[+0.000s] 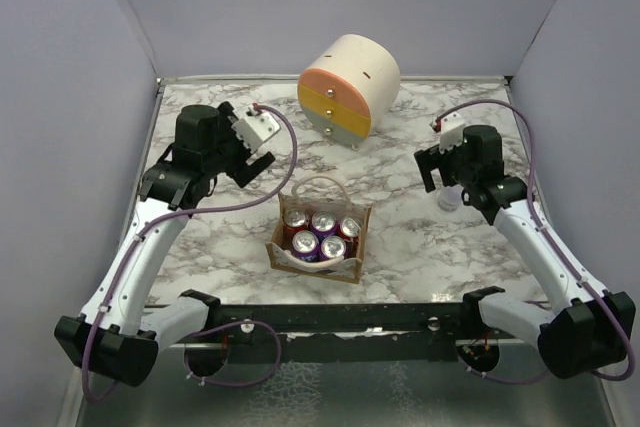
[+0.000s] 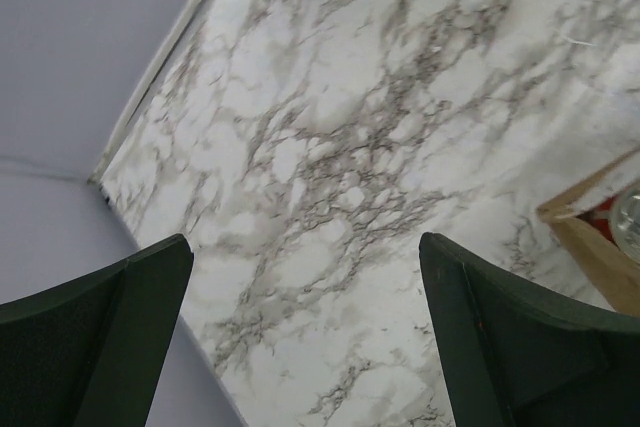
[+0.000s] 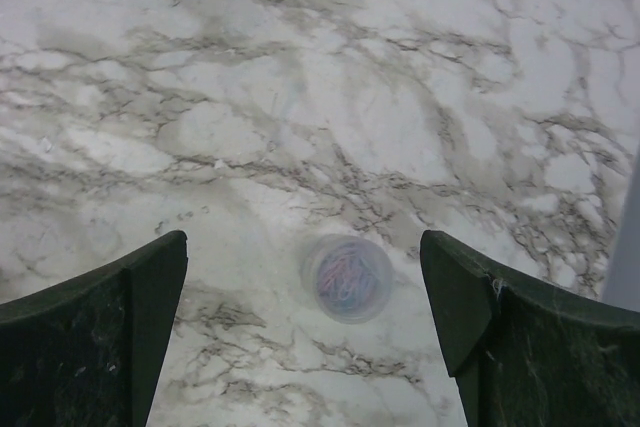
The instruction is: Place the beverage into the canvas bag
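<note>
The canvas bag (image 1: pixel 316 266), a small tan tote with whitish loop handles, stands on the marble table in the middle of the top view. Several beverage cans (image 1: pixel 304 242) stand upright inside it, tops showing. My left gripper (image 1: pixel 250 163) hangs open to the bag's upper left, with nothing between its fingers (image 2: pixel 305 247). A corner of the bag (image 2: pixel 590 247) and one can top (image 2: pixel 630 222) show at the right edge of the left wrist view. My right gripper (image 1: pixel 433 175) is open to the bag's upper right, empty over the marble (image 3: pixel 305 239).
A round cream-orange-yellow drawer cabinet (image 1: pixel 348 87) stands at the back centre. A small clear round tub of coloured paper clips (image 3: pixel 347 277) sits on the table below my right gripper, also visible from above (image 1: pixel 450 198). Grey walls enclose the table on three sides.
</note>
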